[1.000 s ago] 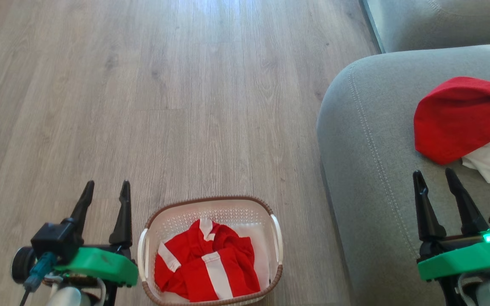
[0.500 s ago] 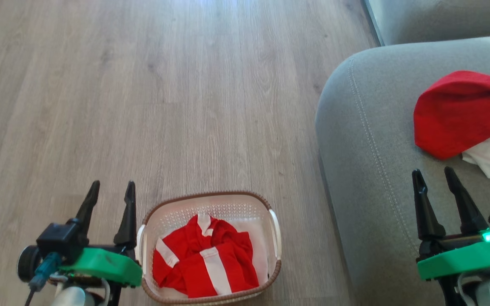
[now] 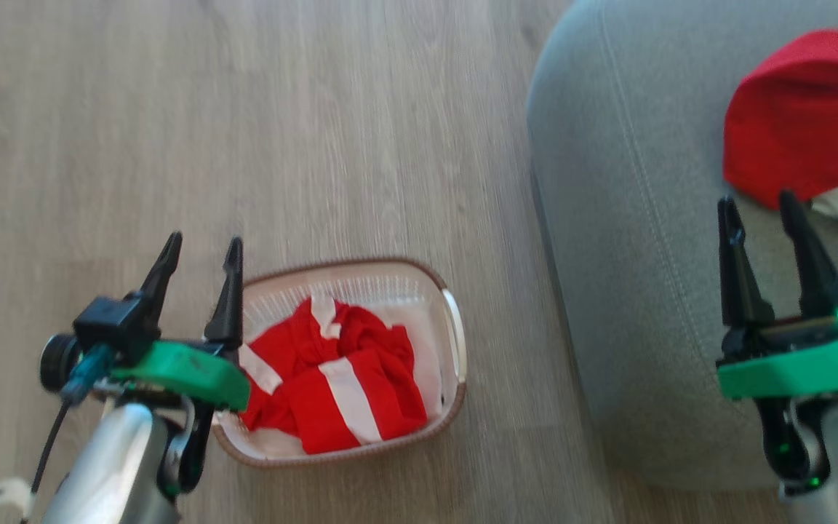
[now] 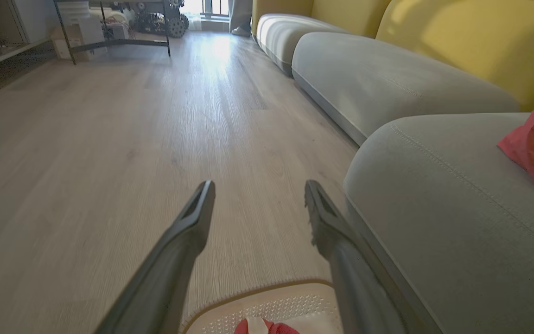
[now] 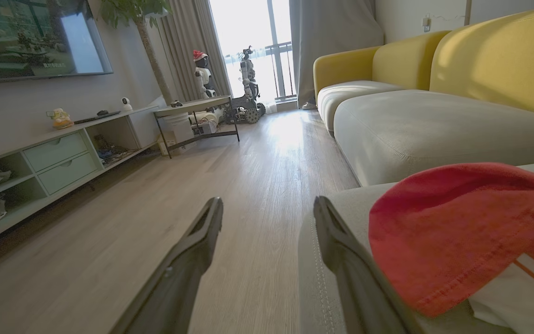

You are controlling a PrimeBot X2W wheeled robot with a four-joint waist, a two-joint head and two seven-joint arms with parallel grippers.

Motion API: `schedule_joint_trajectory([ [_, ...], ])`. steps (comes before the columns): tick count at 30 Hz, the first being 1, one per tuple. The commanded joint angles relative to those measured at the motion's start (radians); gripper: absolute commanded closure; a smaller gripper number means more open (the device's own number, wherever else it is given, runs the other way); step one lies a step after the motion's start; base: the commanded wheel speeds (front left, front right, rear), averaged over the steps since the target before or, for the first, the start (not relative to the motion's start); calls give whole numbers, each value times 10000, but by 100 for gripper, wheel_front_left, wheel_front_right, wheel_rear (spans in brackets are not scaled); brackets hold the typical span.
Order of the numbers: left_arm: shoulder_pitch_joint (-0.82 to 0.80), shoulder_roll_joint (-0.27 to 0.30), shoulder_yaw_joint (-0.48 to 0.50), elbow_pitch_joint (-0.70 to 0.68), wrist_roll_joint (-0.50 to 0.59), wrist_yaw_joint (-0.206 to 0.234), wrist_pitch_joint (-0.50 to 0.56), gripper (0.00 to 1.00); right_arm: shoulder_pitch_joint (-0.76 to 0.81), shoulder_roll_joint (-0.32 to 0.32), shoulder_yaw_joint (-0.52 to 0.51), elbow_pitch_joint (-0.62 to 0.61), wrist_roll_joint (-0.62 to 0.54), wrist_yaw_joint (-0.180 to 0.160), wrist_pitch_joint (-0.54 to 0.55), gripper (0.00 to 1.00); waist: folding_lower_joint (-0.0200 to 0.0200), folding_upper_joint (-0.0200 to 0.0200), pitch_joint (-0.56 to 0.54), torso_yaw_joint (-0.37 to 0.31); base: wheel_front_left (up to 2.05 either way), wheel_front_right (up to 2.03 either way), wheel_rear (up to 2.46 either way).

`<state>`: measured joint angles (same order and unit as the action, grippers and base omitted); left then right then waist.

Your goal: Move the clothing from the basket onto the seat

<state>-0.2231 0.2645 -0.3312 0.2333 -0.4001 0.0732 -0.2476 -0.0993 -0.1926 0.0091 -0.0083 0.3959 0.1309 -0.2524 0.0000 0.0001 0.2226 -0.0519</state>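
A cream basket [image 3: 455,342] with a brown rim stands on the wood floor, holding crumpled red clothing [image 3: 346,382] with white stripes. Its far rim shows as the basket [image 4: 267,306] low in the left wrist view. My left gripper [image 3: 201,244] hangs open and empty over the basket's left end. Another red and white garment [image 3: 804,109] lies on the grey seat [image 3: 623,218] at the right. My right gripper [image 3: 757,200] is open above the seat, just in front of that garment [image 5: 457,222].
A second grey cushion [image 4: 378,83] with yellow backrests [image 4: 475,41] lines the wall beyond. A TV console [image 5: 49,162], a small table [image 5: 193,120], a plant and a parked robot [image 5: 248,79] stand far across the open wood floor [image 3: 208,131].
The head camera has tilted down, so the whole picture has slid upward. My left gripper now overlaps the basket's left edge instead of standing beside it. Both grippers remain open.
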Motion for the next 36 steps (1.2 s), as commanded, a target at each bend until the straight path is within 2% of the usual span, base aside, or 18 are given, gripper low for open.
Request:
schedule_joint_trajectory([
  [1,-604,94,248,-69,108,-86,-37,0,-467,-229,243,-435,-5,-2,-93,0,0,-1,792,-292,0,0,0],
  [9,-1947,-104,-60,1786,-43,-670,302,0,-1375,-103,211,-816,-10,-2,-93,0,0,-1,2192,-728,0,0,0],
  [22,-3901,-640,-673,5891,-422,-1689,1294,0,-2283,449,145,-1753,-111,-2,-93,0,0,-1,3956,-1300,0,0,0],
  [30,-5237,-864,-1163,8342,-809,-2005,2267,0,-2718,691,239,-2549,-254,-2,-93,0,0,-1,5107,-1759,0,0,0],
  [36,-5981,-792,-1291,9416,-1145,-2032,2928,0,-3028,827,331,-2870,-278,-2,-93,0,0,-1,5824,-2073,0,0,0],
])
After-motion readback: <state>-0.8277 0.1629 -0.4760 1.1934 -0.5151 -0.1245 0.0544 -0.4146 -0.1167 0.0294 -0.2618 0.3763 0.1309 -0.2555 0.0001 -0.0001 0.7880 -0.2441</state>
